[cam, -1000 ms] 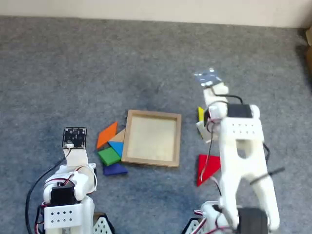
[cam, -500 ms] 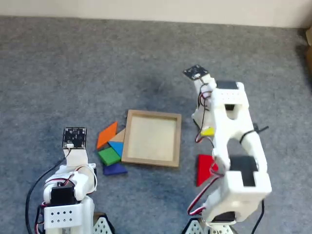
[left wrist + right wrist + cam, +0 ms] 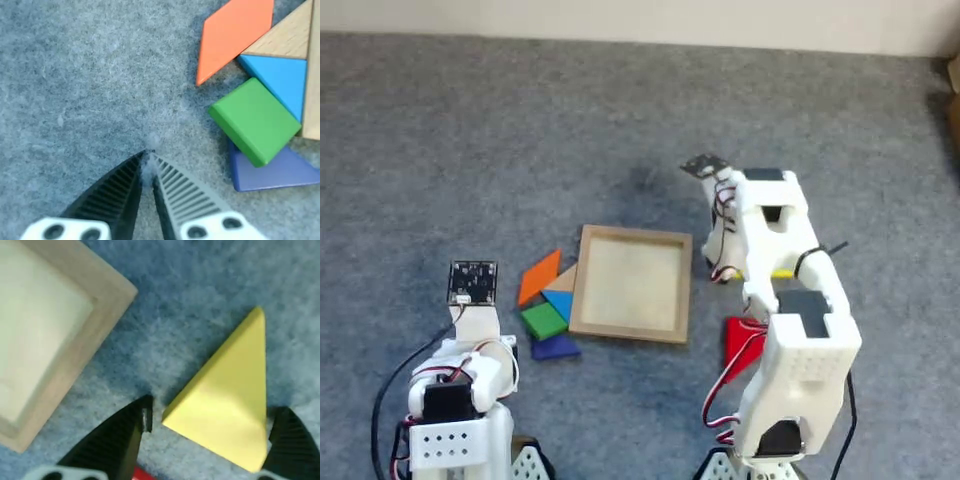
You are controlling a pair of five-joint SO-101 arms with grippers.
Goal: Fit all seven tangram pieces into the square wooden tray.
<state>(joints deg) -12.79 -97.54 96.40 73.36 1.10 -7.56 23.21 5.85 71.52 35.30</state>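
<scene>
Square wooden tray (image 3: 635, 236) is lying flat in the middle of the high view on the grey felt table (image 3: 470, 130). Its rim corner (image 3: 75, 340) is also showing in the right wrist view.

Five pieces are bunching against the tray's left side in the high view:
- orange parallelogram (image 3: 538, 276) (image 3: 235, 35), uppermost and farthest left
- plain wood triangle (image 3: 565, 277) (image 3: 285, 40), touching the tray edge
- blue triangle (image 3: 559, 301) (image 3: 277, 80), just under the wood one
- green square (image 3: 543, 320) (image 3: 255, 120), lying partly over the purple triangle (image 3: 556, 347) (image 3: 275, 172)

Red triangle (image 3: 740, 340) is sitting right of the tray, lower right of centre, partly under the right arm (image 3: 780, 260).

Yellow triangle (image 3: 227, 407) is lying on the felt just beside the tray's right side. A sliver of it (image 3: 783, 272) is peeking out from under the arm in the high view.

Right pincer (image 3: 215, 422) is spread wide, one finger on each side of the yellow triangle. A small gap is showing on the tray side, so it is not clamping the piece.

Left arm (image 3: 460, 390) is sitting at lower left of the high view. Left pincer (image 3: 148, 155) is clenched with its tips meeting and nothing between them. It is pointing down at bare felt near the orange and green pieces, apart from both.
</scene>
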